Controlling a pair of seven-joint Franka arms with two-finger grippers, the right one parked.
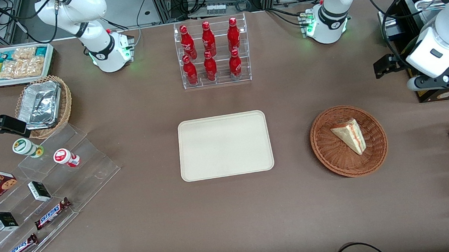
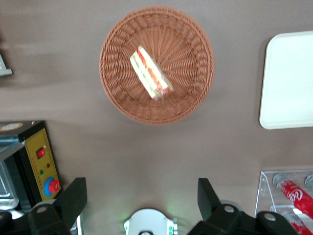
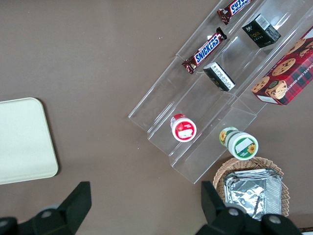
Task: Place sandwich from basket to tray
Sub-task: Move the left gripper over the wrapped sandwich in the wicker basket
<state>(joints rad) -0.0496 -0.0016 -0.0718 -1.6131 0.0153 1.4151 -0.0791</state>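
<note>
The sandwich (image 1: 349,134) lies in the reddish-brown basket (image 1: 325,149), toward the working arm's end of the table, well apart from the cream tray (image 1: 224,145) at the table's middle. The left gripper (image 2: 142,196) hangs high above the table, fingers (image 2: 73,198) spread wide and holding nothing, the basket nearer the front camera than it.

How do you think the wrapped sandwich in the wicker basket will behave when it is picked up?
The sandwich is probably soft, its pale bread likely crushing under hard squeezing. Its wrap may be slippery. Lying flat in the basket, it shouldn't roll. The open claw hangs above the table, farther from the front camera.
</note>
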